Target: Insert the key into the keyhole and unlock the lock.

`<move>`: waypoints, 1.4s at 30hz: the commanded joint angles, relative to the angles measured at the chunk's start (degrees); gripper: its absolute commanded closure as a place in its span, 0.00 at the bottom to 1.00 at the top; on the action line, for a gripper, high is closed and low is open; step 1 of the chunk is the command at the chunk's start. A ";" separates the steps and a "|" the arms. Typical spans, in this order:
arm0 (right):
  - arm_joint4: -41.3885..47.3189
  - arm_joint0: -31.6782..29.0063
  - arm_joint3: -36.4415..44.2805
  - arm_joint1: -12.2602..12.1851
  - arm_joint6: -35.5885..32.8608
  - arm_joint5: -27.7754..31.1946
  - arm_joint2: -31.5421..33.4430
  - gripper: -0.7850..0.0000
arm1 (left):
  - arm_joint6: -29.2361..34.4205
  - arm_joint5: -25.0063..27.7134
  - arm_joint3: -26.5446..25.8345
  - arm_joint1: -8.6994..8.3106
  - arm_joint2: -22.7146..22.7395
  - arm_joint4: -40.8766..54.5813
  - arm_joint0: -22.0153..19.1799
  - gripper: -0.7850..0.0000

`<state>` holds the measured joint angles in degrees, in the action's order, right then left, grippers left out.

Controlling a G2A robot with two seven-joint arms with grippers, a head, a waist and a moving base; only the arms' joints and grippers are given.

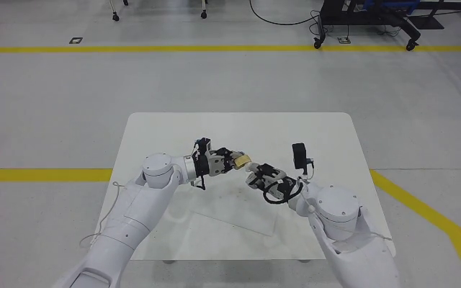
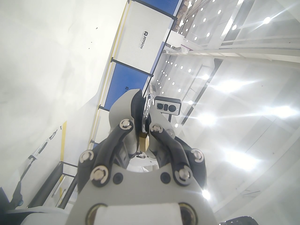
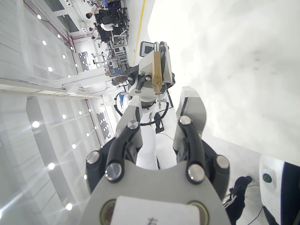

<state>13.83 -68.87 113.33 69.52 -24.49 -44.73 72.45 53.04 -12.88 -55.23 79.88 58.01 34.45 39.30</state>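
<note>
left gripper (image 1: 232,160): closed on the brass padlock (image 1: 242,160), one finger on each flat side; held in the air over the middle of the table (image 1: 302,137).
right gripper (image 3: 161,108): fingers half open, holding nothing; also over the table's middle, facing the left gripper and just beside the padlock.
brass padlock: off the table surface, gripped by the left gripper alone.
key (image 3: 158,91): silver, sticking out of the padlock's end opposite the shackle (image 3: 156,45); in line with the gap between the right fingers, not gripped. I cannot tell whether it is turned.
right wrist view: shows the padlock's whole length, with key and shackle.
left wrist view: shows a strip of brass between the fingers and a shiny metal piece at the fingertips; key or shackle, I cannot tell.
top view: padlock is a small brass patch; key too small to make out.
</note>
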 commanded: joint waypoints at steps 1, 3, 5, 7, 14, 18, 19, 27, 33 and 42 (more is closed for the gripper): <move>0.23 -0.57 0.50 -0.12 -0.17 0.04 0.57 0.83 | 0.00 0.00 0.00 0.00 0.00 0.00 0.00 1.00; 0.50 -0.90 0.53 -0.24 -0.53 0.17 0.98 0.84 | 0.00 0.00 0.00 0.00 0.00 0.00 0.00 1.00; 0.83 -0.74 0.07 -0.30 -0.88 0.39 1.20 0.99 | 0.00 0.00 0.00 0.00 0.00 0.00 0.00 1.00; 1.17 -0.41 -0.34 -0.30 -0.88 0.53 1.10 1.00 | 0.00 0.00 0.00 0.00 0.00 0.00 0.00 1.00; 1.40 1.99 -2.87 -0.09 -0.30 0.26 -0.96 1.00 | 0.00 0.00 0.00 0.00 0.00 0.00 0.00 1.00; 2.13 2.15 -2.91 -0.05 0.63 0.16 -0.80 1.00 | 0.00 0.00 0.00 0.00 0.00 0.00 0.00 1.00; 2.35 1.81 -2.51 -0.08 0.84 0.22 -0.49 0.75 | 0.00 0.00 0.00 0.00 0.00 0.00 0.00 1.00; 2.68 -1.61 1.26 -0.53 0.91 1.35 2.01 0.00 | 0.00 0.00 0.00 0.00 0.00 0.00 0.00 1.00; 2.68 -1.61 1.26 -0.53 0.91 1.35 2.01 0.00 | -5.20 6.57 -4.51 -0.28 0.76 -2.84 2.53 1.00; 31.05 -4.11 -6.95 0.18 -13.28 11.94 9.52 0.41 | -4.89 24.68 -15.57 -1.47 5.85 -1.29 11.99 1.00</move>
<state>38.07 -72.89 107.61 69.72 -36.07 -33.58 81.63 47.83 10.53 -70.04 78.50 63.57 33.04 50.46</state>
